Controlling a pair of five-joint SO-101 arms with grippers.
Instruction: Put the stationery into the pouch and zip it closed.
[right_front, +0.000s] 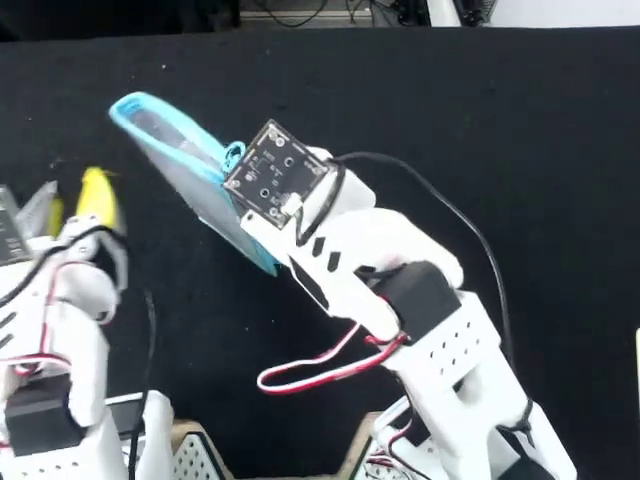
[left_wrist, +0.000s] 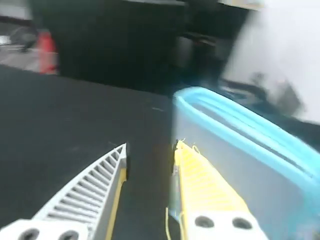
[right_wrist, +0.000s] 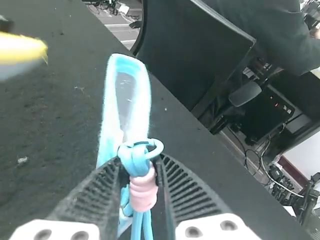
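Observation:
A translucent pouch (right_front: 185, 165) with a blue zip edge is held up off the black table, tilted. My right gripper (right_front: 232, 160) is shut on the pouch's blue pull cord (right_wrist: 142, 185), which carries a pink bead, at the near end of the zip. Beyond the right gripper (right_wrist: 140, 162) the pouch (right_wrist: 125, 100) stretches away, edge on. My left gripper (right_front: 70, 195) stands open to the left of the pouch, with nothing between its white and yellow fingers. In its own view the left gripper (left_wrist: 150, 147) is close beside the pouch (left_wrist: 240, 150), whose blue rim looks slightly parted.
Black cloth (right_front: 480, 120) covers the whole table, with its far edge at the back. A red and white cable loop (right_front: 310, 375) hangs under the right arm. The grey board at the left edge is part of the left arm.

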